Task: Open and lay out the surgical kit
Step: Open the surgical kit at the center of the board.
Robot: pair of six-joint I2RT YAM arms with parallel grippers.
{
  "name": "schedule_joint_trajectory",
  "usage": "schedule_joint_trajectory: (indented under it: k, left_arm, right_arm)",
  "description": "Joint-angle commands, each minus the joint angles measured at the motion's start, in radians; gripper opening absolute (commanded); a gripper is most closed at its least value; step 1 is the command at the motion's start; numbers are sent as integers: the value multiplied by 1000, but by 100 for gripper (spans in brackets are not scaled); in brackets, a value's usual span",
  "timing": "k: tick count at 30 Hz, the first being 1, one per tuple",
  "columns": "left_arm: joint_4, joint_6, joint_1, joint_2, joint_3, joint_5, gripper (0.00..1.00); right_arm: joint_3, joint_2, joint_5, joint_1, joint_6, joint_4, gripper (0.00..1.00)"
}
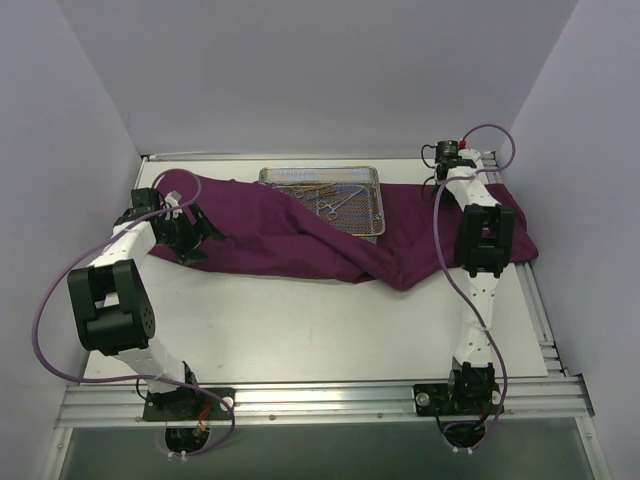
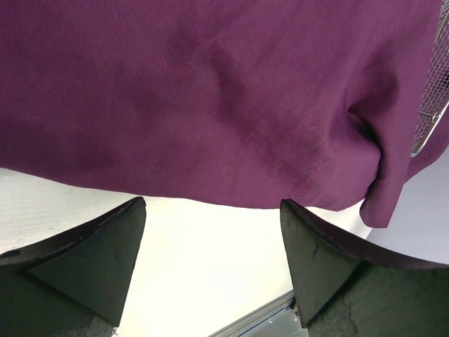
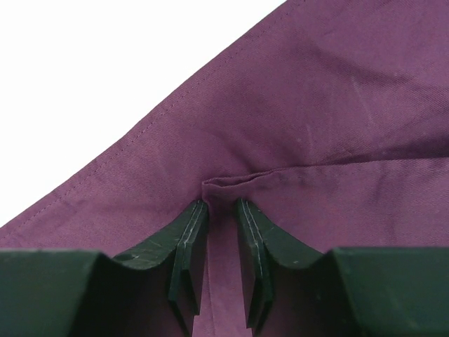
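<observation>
Top external: purple cloth wrap [image 1: 300, 240] bunched across table [image 1: 300, 325], overlapping wire-mesh tray [image 1: 320, 170] holding instruments [image 1: 331, 205]. Right gripper [image 3: 221, 208] pinched on cloth fold; left gripper [image 2: 212, 205] wide apart, empty, at cloth's edge. Risk: pull drags tray, scattering instruments

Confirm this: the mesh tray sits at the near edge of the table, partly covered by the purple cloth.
Wrong: the mesh tray sits at the far edge of the table, partly covered by the purple cloth, as the top view shows.
</observation>
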Motion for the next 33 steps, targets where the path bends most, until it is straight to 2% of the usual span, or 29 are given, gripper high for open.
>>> schedule_joint_trajectory:
  k: [1,4,10,12,15,20,21,24,27,28,33]
  left_arm:
    - [-3,11,7,-15,31,12,86]
    - [-3,8,7,-15,32,12,86]
    - [-8,4,7,-13,42,4,86]
    - [-5,5,7,-9,42,9,86]
    - [0,10,7,-10,40,21,94]
    - [-19,19,7,39,95,0,94]
    - [-66,20,6,53,118,-55,94]
    - [-175,33,4,97,221,-198,94]
    - [-238,39,10,110,284,-264,94]
    - [-246,37,21,110,285,-269,94]
    - [-244,25,32,151,246,-182,94]
  right_arm:
    - [23,-44,30,-18,-9,-61,24]
    - [20,-44,30,-17,-9,-58,20]
    - [16,-53,24,-18,-12,-58,2]
    - [20,-58,21,-18,-12,-58,0]
    - [34,-69,12,-20,-14,-78,0]
    - [19,-130,-48,-18,11,-159,0]
    - [5,-150,-45,-18,14,-170,0]
    - [-127,-269,-80,-23,14,-185,0]
    - [-295,-479,-68,-34,37,-225,0]
    - [-393,-533,-71,-40,40,-227,0]
    - [-630,-827,-43,-109,86,-334,0]
